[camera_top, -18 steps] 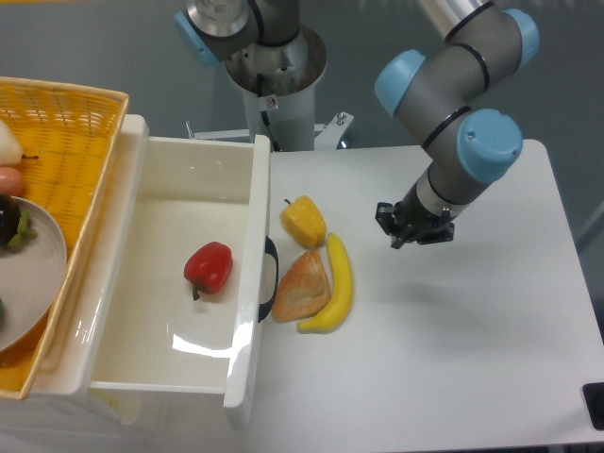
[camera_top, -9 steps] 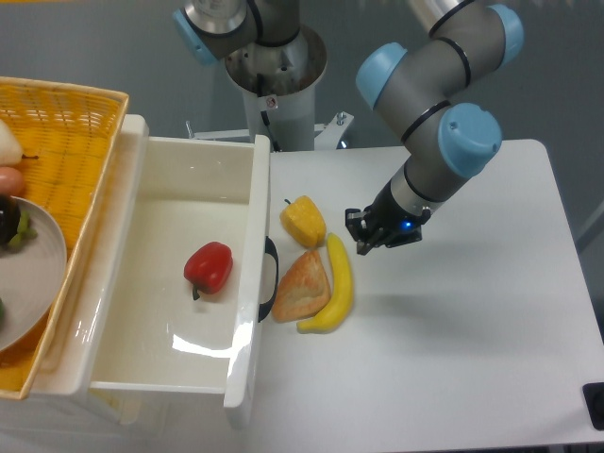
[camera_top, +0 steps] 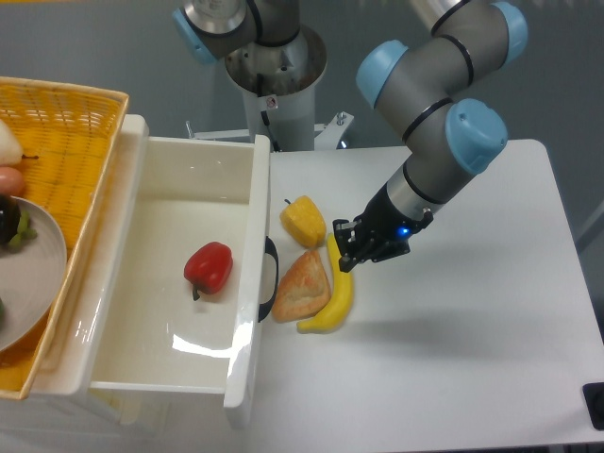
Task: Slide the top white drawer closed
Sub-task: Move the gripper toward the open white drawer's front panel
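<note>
To the right of the top white drawer (camera_top: 170, 274), which stands pulled far out over the desk (camera_top: 453, 359) with a red pepper (camera_top: 209, 267) lying in its tray, we hover our gripper (camera_top: 347, 253) well above the upper end of a banana (camera_top: 335, 287). Our fingers are pressed together; they are dark and seen nearly end on. The drawer's panelled front faces us, its curved black handle (camera_top: 272, 278) on the side nearest the fruit. Three pieces lie right against that front: a yellow pepper (camera_top: 302, 221), an orange wedge-shaped piece (camera_top: 302, 286) that seems to touch the handle, and the banana beyond it. We judge the risk to lie there: coming in low toward the front, we could strike the banana and scatter the fruit, or trap the wedge between the fingers and the panel, so that the push goes skew and the drawer jams before it is closed.
</note>
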Action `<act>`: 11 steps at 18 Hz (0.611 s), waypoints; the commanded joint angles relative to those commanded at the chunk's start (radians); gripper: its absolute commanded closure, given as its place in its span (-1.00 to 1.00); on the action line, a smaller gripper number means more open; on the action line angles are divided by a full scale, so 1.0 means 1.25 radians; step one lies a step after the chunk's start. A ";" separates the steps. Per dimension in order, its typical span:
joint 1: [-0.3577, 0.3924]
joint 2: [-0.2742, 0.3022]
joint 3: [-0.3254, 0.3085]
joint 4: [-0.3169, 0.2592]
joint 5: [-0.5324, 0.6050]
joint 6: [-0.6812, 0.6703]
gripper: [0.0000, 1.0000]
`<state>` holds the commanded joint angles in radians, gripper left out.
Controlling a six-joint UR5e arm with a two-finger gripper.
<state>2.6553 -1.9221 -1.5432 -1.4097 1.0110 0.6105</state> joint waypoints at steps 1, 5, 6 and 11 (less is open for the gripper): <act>-0.001 0.000 0.000 0.000 -0.003 0.000 1.00; -0.016 -0.001 0.000 0.000 -0.018 -0.001 1.00; -0.026 -0.005 -0.001 0.000 -0.018 -0.004 1.00; -0.045 -0.011 0.000 0.002 -0.021 -0.022 1.00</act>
<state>2.5986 -1.9359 -1.5432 -1.4067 0.9848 0.5829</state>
